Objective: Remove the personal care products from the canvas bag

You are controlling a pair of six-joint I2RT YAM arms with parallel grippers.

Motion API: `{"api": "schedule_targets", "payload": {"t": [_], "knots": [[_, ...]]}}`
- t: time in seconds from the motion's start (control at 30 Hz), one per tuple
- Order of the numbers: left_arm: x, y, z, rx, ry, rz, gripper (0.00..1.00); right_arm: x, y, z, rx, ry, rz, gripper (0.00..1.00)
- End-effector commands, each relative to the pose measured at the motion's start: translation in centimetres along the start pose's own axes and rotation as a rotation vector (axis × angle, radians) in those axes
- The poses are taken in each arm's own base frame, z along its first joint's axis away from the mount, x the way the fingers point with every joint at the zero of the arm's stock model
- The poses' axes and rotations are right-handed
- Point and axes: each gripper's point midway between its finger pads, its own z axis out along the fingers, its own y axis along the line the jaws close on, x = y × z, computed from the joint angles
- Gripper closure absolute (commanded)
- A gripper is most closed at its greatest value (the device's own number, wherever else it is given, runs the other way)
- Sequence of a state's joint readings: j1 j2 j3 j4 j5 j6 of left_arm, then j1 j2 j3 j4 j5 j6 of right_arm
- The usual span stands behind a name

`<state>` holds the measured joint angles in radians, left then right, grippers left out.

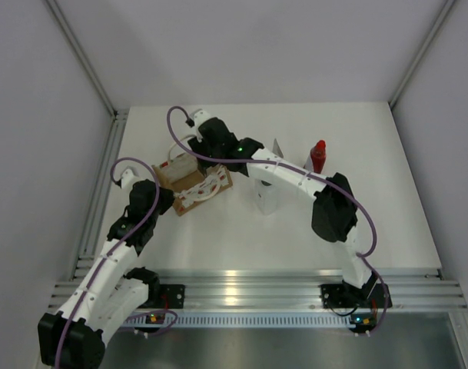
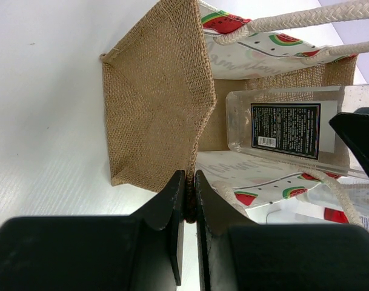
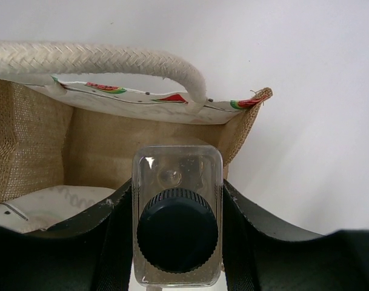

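Pale dark-capped bottle (image 2: 284, 130) lies inside the canvas bag (image 2: 154, 103), which stands upright on the desk (image 1: 295, 231), left of centre. The bottle's long axis runs from the bag's closed end to its mouth, and its dark cap points out of the opening, straight at the right wrist. The right gripper (image 3: 177, 209) reaches in from the far side and is clamped across the bottle's clear body just behind the cap, one finger on each flat side. The left gripper (image 2: 190, 197), jaws pressed together, pinches a burlap edge on the bag's near-left side, at the rim of the mouth. The right arm is thus the one placed to draw the bottle out, probably straight back along its axis while the left anchors the bag. A red bottle (image 1: 318, 156) stands on the desk well to the right.
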<state>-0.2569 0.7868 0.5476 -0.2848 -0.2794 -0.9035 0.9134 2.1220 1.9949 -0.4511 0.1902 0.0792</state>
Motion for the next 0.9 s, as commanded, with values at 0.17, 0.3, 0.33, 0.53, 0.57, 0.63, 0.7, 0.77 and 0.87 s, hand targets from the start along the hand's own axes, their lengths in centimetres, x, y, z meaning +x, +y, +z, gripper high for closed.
{"api": "schedule_targets", "payload": {"t": [0.17, 0.3, 0.33, 0.53, 0.57, 0.63, 0.7, 0.77, 0.87], "knots": [[0.4, 0.9, 0.2, -0.022, -0.005, -0.006, 1.00, -13.3, -0.4, -10.0, -0.009, -0.377, 0.067, 1.00], [0.3, 1.0, 0.2, -0.021, -0.009, -0.007, 1.00, -14.3, -0.6, -10.9, -0.002, -0.403, 0.066, 1.00], [0.3, 1.0, 0.1, -0.020, -0.010, -0.007, 1.00, -14.5, -0.8, -11.0, 0.002, -0.407, 0.064, 1.00], [0.1, 1.0, 0.0, -0.016, -0.019, -0.007, 1.00, -15.2, -0.9, -11.5, 0.002, -0.425, 0.067, 1.00], [0.2, 1.0, 0.0, -0.018, -0.019, -0.004, 1.00, -15.5, -1.0, -11.9, 0.002, -0.432, 0.067, 1.00], [0.2, 1.0, 0.1, -0.019, -0.018, -0.006, 1.00, -15.8, -1.1, -12.5, 0.005, -0.443, 0.067, 1.00], [0.2, 1.1, 0.1, -0.022, -0.016, -0.005, 1.00, -16.2, -1.3, -13.1, 0.011, -0.456, 0.068, 1.00], [0.3, 1.1, 0.1, -0.024, -0.015, -0.006, 1.00, -17.0, -1.5, -14.1, 0.011, -0.479, 0.071, 1.00], [0.3, 1.1, 0.1, -0.023, -0.013, -0.009, 1.00, -17.8, -1.7, -15.4, 0.013, -0.504, 0.073, 1.00]]}}
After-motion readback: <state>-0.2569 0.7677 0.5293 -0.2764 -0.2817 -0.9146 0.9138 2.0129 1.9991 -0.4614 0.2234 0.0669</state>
